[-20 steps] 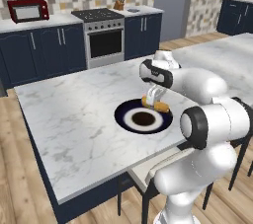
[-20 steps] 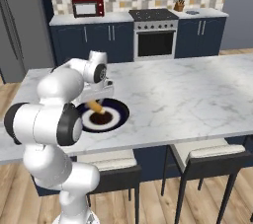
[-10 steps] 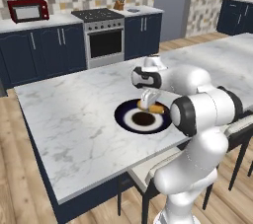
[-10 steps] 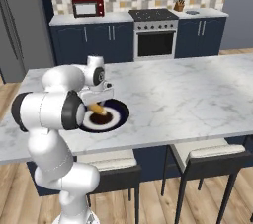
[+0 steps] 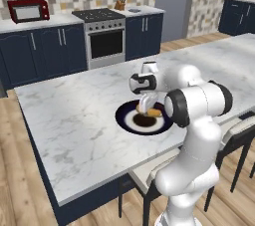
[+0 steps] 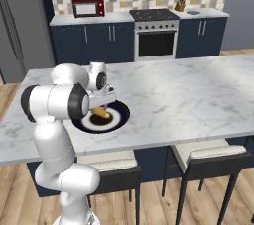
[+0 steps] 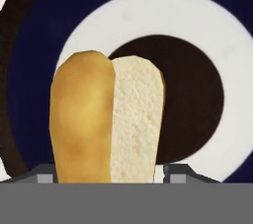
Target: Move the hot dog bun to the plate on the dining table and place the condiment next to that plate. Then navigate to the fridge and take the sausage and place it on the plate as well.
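Note:
The hot dog bun, golden crust on one side and pale crumb on the other, sits between my fingertips, and my gripper is shut on it. Right beneath it lies the plate, dark blue with a white ring and a dark centre. From the base cameras, my gripper holds the bun low over the plate on the marble dining table. The other side shows the gripper, bun and plate. Whether the bun touches the plate I cannot tell.
Stools stand at the table's near edge. Behind the table run dark blue cabinets with a stove and a red microwave. A tall grey fridge stands at the far left.
My hand has come down a little with the bun, closer to the plate's centre, and the arm's elbow has swung in toward the plate. The grip is unchanged.

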Controlling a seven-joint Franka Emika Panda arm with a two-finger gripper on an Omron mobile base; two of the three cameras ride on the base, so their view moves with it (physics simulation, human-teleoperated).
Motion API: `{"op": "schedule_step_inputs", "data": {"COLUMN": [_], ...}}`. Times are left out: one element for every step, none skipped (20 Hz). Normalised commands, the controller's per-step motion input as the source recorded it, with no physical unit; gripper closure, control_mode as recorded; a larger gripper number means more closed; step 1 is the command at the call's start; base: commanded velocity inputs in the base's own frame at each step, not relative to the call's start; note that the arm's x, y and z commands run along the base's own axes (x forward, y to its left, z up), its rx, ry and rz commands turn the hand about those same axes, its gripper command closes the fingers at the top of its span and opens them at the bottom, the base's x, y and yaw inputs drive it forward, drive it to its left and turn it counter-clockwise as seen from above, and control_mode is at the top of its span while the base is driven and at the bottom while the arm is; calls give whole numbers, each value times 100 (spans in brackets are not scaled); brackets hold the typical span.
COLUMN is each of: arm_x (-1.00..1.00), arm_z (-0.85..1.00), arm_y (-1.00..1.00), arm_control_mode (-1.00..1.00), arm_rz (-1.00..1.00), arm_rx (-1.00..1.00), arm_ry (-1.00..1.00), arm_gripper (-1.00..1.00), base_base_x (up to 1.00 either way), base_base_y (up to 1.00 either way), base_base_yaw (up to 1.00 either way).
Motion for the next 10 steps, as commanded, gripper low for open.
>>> {"op": "schedule_step_inputs", "data": {"arm_x": [24, 23, 26, 26, 26, 27, 26, 25, 22, 22], "arm_z": [-35, -35, -37, -37, -36, -37, -37, -36, -37, -39], "arm_y": [0, 1, 1, 1, 1, 1, 1, 2, 3, 5], "arm_control_mode": [-100, -100, -100, -100, -100, -100, -100, -100, -100, -100], "arm_rz": [0, 0, 0, 0, 0, 0, 0, 0, 0, 0], "arm_rx": [-2, -3, -3, -3, -3, -3, -3, -3, -3, -3], "arm_ry": [0, 0, 0, 0, 0, 0, 0, 0, 0, 0], "arm_gripper": [100, 100, 100, 100, 100, 100, 100, 100, 100, 100], "base_base_x": [0, 0, 0, 0, 0, 0, 0, 0, 0, 0], "base_base_y": [0, 0, 0, 0, 0, 0, 0, 0, 0, 0], "base_base_yaw": [0, 0, 0, 0, 0, 0, 0, 0, 0, 0]}}
